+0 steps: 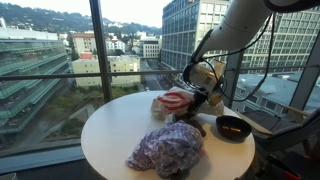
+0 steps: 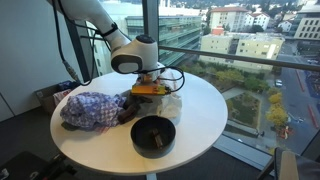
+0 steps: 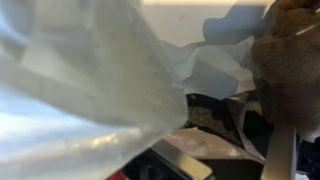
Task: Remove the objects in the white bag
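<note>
Beside tall windows [image 1: 50, 60], round white table [image 1: 110, 138] with white bag [image 1: 172, 103]

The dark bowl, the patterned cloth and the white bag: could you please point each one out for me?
dark bowl [image 2: 153, 150], exterior view, on its front wall.
patterned cloth [image 1: 165, 150], exterior view, on its middle.
white bag [image 1: 160, 104], exterior view, on its side wall.

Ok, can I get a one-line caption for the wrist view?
Wrist view, close up: the crumpled white bag fills most of the frame, with a dark patch showing between its folds.
</note>
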Action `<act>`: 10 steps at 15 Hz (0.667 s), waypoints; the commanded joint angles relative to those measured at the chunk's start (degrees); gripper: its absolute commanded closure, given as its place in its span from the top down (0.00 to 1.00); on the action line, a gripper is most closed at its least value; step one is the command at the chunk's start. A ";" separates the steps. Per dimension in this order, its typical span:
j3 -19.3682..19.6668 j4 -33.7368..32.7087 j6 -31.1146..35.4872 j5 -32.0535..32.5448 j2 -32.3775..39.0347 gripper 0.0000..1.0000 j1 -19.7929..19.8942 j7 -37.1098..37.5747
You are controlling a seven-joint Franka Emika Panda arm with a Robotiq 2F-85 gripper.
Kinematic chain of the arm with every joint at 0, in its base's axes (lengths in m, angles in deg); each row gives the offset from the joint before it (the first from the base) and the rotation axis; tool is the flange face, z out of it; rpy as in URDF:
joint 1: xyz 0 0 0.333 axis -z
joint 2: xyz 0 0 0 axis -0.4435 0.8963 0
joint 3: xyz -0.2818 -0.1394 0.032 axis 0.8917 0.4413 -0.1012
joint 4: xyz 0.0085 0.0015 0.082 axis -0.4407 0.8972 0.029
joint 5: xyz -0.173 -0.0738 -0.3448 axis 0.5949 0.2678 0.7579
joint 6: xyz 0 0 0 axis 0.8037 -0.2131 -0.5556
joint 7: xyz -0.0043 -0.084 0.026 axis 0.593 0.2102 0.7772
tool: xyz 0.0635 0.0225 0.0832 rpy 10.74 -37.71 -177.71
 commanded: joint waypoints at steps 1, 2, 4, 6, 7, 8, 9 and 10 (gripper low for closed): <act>-1.18 -2.37 -1.03 -1.25 1.69 1.00 1.69 -1.34; -1.45 -2.52 -1.18 -1.26 2.04 1.00 1.79 -1.43; -2.18 -2.75 -1.57 -1.40 2.63 1.00 2.08 -1.49; -3.13 -2.98 -1.25 -1.42 3.53 1.00 2.19 -1.79; -3.37 -3.12 -0.90 -1.10 4.09 1.00 2.12 -1.85; -13.85 -2.32 4.93 7.06 1.07 1.00 11.62 1.81; -15.54 -2.44 6.81 9.40 1.48 1.00 12.90 2.55; -9.47 -3.42 4.68 4.74 4.04 1.00 6.80 -0.32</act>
